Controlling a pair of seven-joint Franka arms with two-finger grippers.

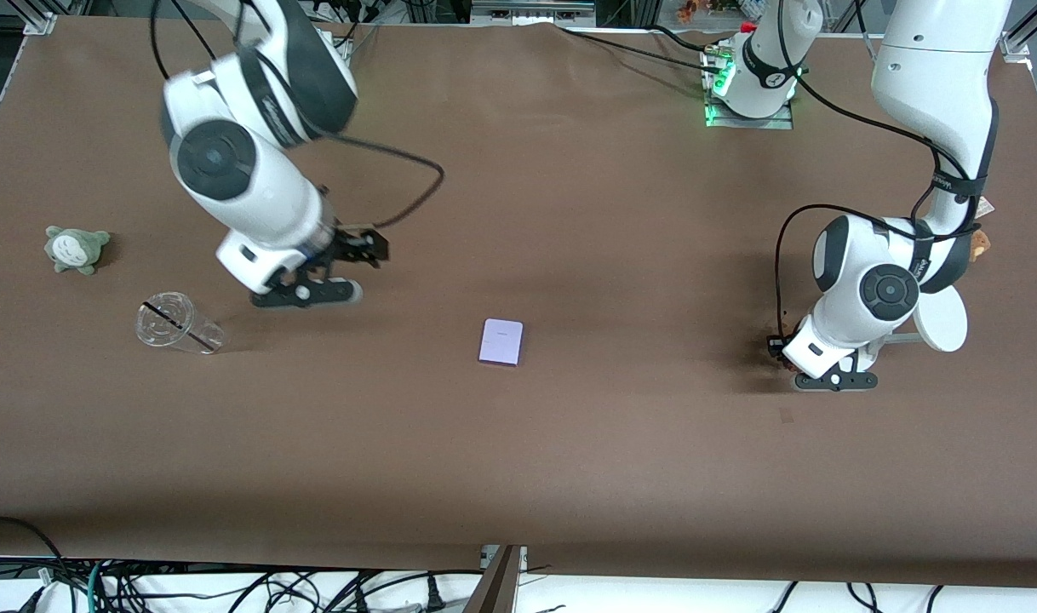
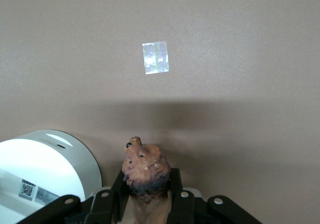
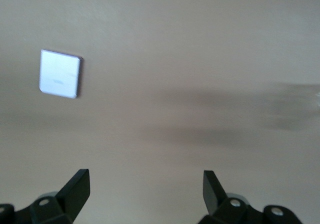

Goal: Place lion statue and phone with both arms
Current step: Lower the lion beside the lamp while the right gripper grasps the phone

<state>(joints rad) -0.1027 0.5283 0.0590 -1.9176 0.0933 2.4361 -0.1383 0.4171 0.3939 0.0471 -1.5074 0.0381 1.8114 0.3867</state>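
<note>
The phone [image 1: 501, 342], a pale lavender slab with a dark edge, lies flat near the table's middle. It also shows in the right wrist view [image 3: 60, 74]. My right gripper [image 1: 331, 285] is open and empty [image 3: 145, 189], in the air over bare table between the cup and the phone. My left gripper [image 1: 812, 370] is low at the left arm's end of the table, shut on the lion statue [image 2: 146, 166]. The orange-brown figurine's head sticks out between the black fingers [image 2: 175, 184]. In the front view the arm mostly hides the lion.
A white round-based stand [image 1: 940, 319] sits right beside the left gripper [image 2: 45, 169]. A brown plush [image 1: 981, 244] peeks out past that arm. A clear cup [image 1: 178, 323] stands upright and a grey-green plush [image 1: 76, 249] sits at the right arm's end. A tape patch [image 2: 155, 58] marks the table.
</note>
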